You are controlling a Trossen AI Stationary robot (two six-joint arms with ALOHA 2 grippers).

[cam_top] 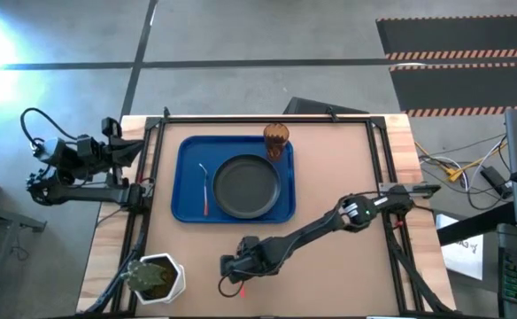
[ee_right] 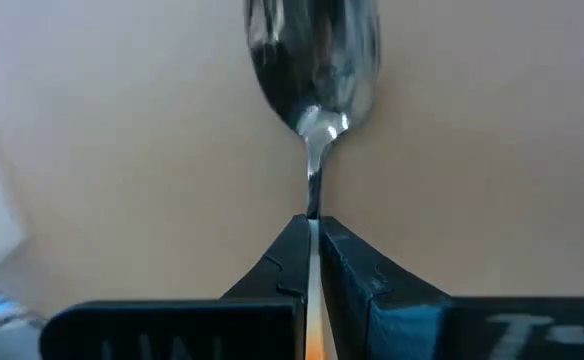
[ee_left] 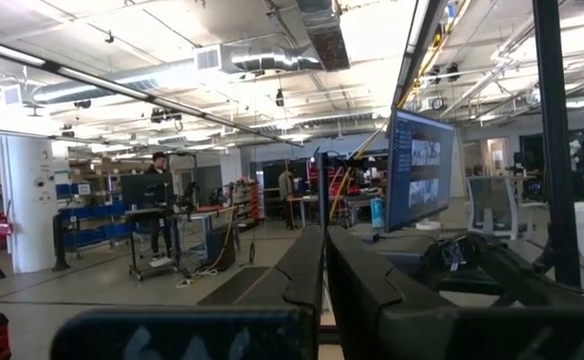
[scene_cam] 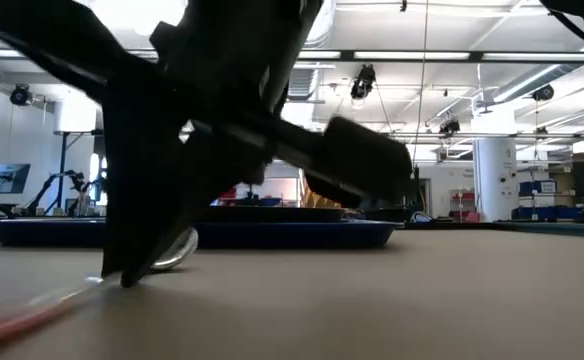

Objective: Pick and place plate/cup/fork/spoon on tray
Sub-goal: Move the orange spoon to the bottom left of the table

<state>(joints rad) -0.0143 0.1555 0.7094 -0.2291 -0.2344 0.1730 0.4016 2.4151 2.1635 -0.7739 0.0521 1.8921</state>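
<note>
The spoon (ee_right: 312, 60), with a silver bowl and an orange handle, lies flat on the table near its front edge. My right gripper (cam_top: 230, 280) reaches down over it, shut, fingertips at the spoon's neck. The low view shows the bowl (scene_cam: 177, 250) beside the dark fingertip (scene_cam: 122, 278). The blue tray (cam_top: 183, 168) holds the dark plate (cam_top: 247, 184) and the fork (cam_top: 205, 188). The amber cup (cam_top: 276, 140) stands at the tray's far right corner. My left gripper (ee_left: 324, 290) stays shut, raised off the table's left edge. My right gripper's shut fingertips (ee_right: 297, 250) come slanting down from the table's right onto the spoon's neck (ee_right: 314, 190), where it meets the handle. They lie in line with the spoon. The spoon lies on the table. I cannot tell whether the fingertips touch it.
A white pot with a green plant (cam_top: 157, 276) stands at the near left corner, a short way left of my right gripper. Dark frame rails (cam_top: 378, 159) run along the table's sides. Bare tabletop lies right of the tray.
</note>
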